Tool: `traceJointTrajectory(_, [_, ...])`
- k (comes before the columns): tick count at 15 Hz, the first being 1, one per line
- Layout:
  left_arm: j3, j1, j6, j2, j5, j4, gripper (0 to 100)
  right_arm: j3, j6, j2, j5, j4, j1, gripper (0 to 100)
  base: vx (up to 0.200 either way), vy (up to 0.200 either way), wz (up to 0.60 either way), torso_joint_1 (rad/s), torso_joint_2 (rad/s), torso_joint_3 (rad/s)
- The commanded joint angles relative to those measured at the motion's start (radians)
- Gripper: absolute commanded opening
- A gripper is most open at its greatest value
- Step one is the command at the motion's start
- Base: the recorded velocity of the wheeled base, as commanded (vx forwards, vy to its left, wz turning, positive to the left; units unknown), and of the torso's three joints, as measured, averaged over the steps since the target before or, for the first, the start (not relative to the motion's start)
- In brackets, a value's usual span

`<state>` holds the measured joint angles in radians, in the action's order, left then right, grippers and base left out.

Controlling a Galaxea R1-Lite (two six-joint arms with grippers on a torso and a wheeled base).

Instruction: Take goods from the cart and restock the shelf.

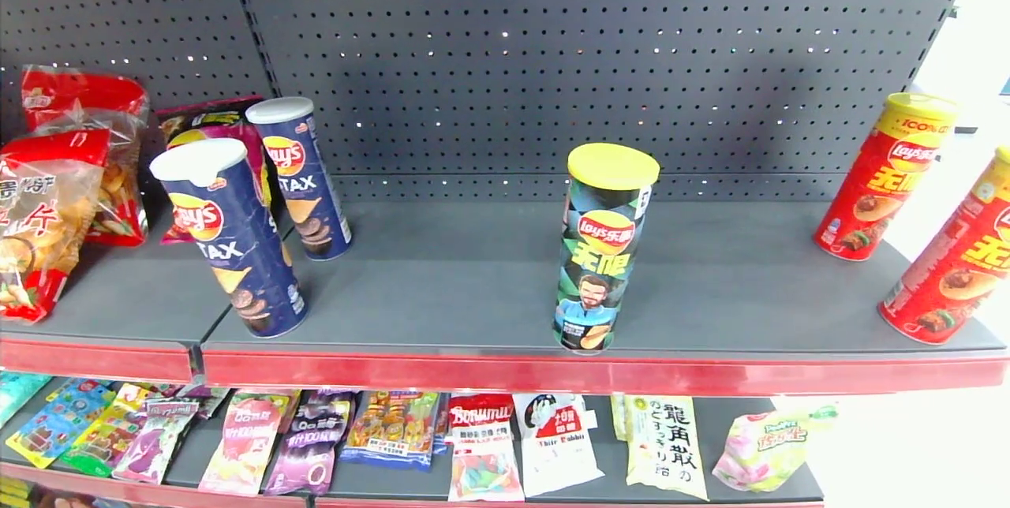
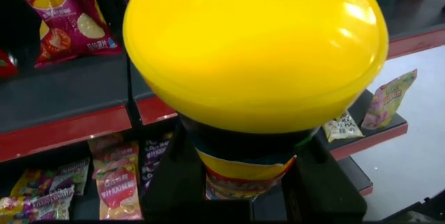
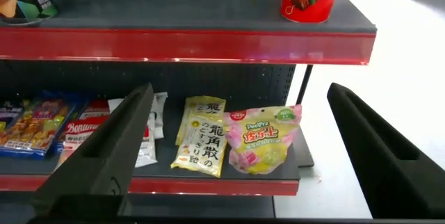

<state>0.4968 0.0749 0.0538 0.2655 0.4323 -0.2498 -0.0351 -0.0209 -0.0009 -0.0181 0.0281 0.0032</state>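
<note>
Yellow-lid chip can [image 2: 254, 50] | left gripper [image 2: 252, 182] clamps its body, off the shelf [image 2: 62, 130] | likely light, stiff, slick: hold mid-body | right gripper [image 3: 236, 147] wide open, empty

Body of the yellow-lidded can [image 2: 247, 174] mostly hidden beneath its lid [image 2: 254, 43], rightmost red can [image 1: 955, 255] cropped at the edge

bright, even light; head view's right washed out white; glare on can [image 2: 348, 22] lid
</note>
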Motion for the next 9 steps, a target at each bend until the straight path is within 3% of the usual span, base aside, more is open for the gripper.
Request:
traceJointTrajectory(1, [0.0,0.0,0.0,0.004,0.0,-0.002,0,-0.002,-0.001,0.001,0.0,0.001,0.0,100,0.0,0.0,-0.6,0.002,0.0,0.002])
traceJointTrajectory(3, [0.0,0.0,0.0,0.006,0.0,-0.002,0,-0.002,-0.002,0.001,0.0,0.001,0.0,100,0.0,0.0,-0.6,0.019,0.01,0.002])
traceJointTrajectory(9, [0.011,0.0,0.001,0.02,0.006,0.0,0,0.0,0.007,0.001,0.006,0.001,0.0,100,0.0,0.0,0.0,0.0,0.0,0.0])
